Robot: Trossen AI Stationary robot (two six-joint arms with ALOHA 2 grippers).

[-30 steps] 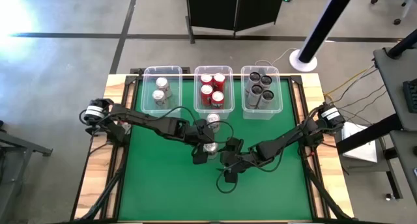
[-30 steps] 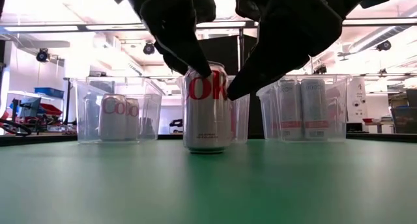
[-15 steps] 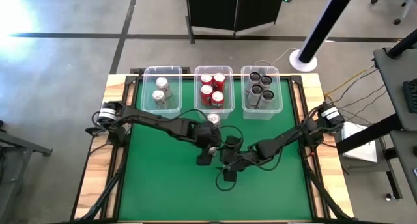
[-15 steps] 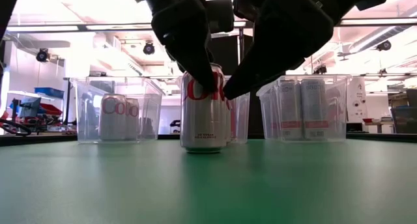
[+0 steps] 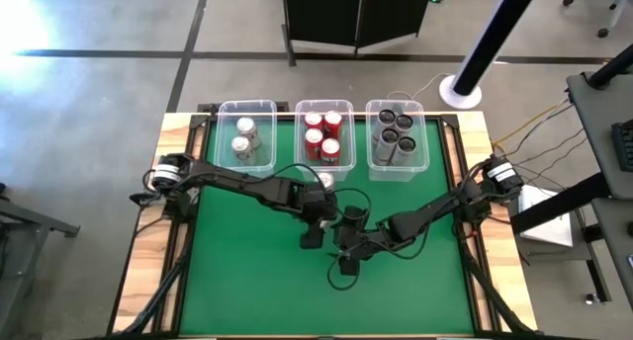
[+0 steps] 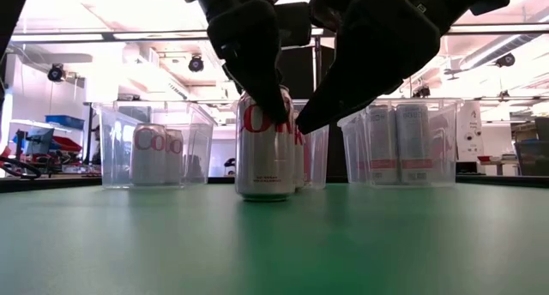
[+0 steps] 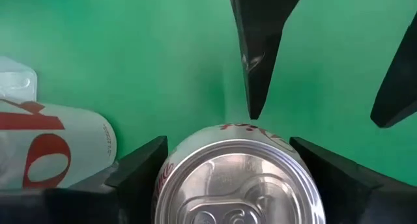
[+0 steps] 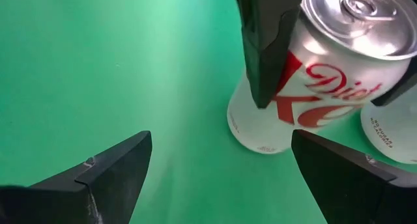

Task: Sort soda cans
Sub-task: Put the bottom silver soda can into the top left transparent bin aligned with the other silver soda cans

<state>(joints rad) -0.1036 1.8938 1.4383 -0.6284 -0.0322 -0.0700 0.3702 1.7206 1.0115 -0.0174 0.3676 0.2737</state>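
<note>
Bench [image 5: 247, 281]: green mat, wooden edges, three clear bins along the far side.

Left bin [image 5: 226, 142]: two silver-white cans [image 5: 243, 137] standing inside.

Middle bin [image 5: 300, 137]: four red cans [image 5: 323, 135], upright.

Right bin [image 5: 421, 142]: four slim silver-white cans [image 5: 395, 129], upright.

Silver-white Diet Coke can [image 6: 266, 149]: upright on the mat near the bench's middle, in front of the middle bin. A second silver-white can [image 8: 391, 129] stands just beside it, nearer the bins.

Left end effector [image 5: 318, 204]: reaching in from the left edge, over the Diet Coke can. Its fingers [image 7: 140, 162] are spread to either side of the can's top; in the low view one finger meets the upper rim, but a firm clamp cannot be confirmed.

Right end effector [image 5: 348, 243]: near the middle of the mat, just beside the left one on the near side, fingers [image 8: 111, 168] wide apart with nothing between them, pointed toward the Diet Coke can.
</note>
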